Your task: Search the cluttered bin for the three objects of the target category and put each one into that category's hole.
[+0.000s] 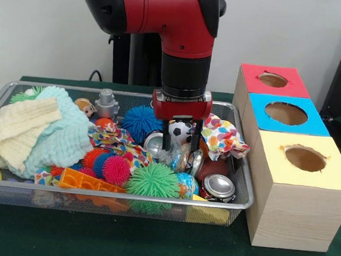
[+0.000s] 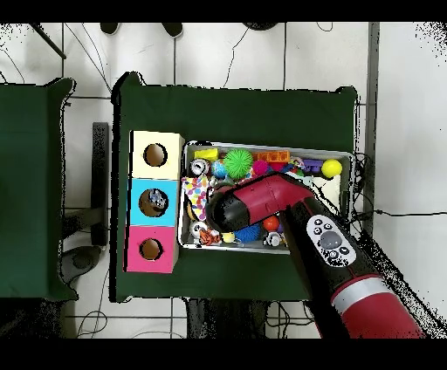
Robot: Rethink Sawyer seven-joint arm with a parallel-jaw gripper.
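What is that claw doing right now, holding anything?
Gripper: open, fingers down among the clutter in the bin, holding nothing that shows.

Red arm (image 1: 167, 13) w/ black joint sections; red end effector (image 1: 181, 145) block, thin black fingers (image 1: 166, 140).

Even indoor light, soft shadows, some glare on metal

In the front view we see bright, diffuse light from above: the red arm (image 1: 167, 13) carries a pale sheen, the can (image 1: 219, 187) top glints, and the wooden box (image 1: 291, 154) is evenly lit, with only a faint shadow on the green cloth (image 1: 121, 242) under the bin (image 1: 235, 203). Fine detail is slightly soft throughout. From overhead, we find the white floor (image 2: 406, 113) washed out and the cloth very dark, so contrast is harsh and small toys blur together.
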